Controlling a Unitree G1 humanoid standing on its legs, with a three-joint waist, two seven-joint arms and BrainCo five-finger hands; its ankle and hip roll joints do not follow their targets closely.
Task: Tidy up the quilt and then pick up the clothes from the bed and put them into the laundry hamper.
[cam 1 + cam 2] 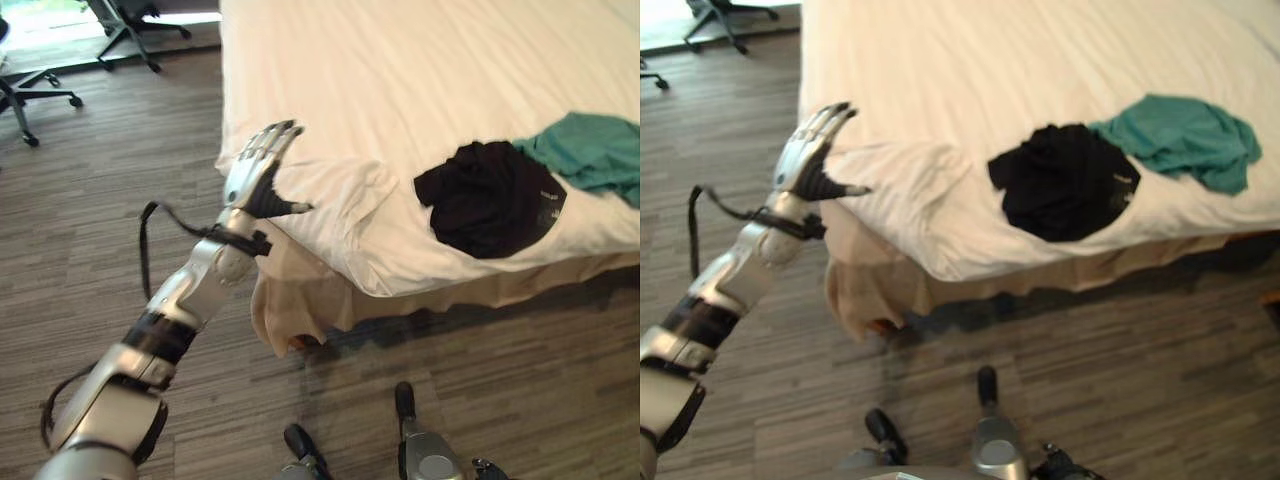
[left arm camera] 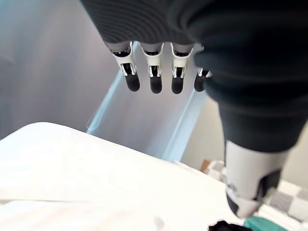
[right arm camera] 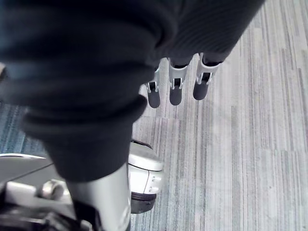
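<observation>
The left robot hand was raised at the bed's near left corner, fingers straight and spread, thumb out toward the mattress, holding nothing, just above the rumpled quilt corner. The right robot hand hung over the wood floor, fingers straight and empty. A black garment lay heaped near the bed's near edge, touching a teal garment beside it toward the right edge. No writing was legible.
</observation>
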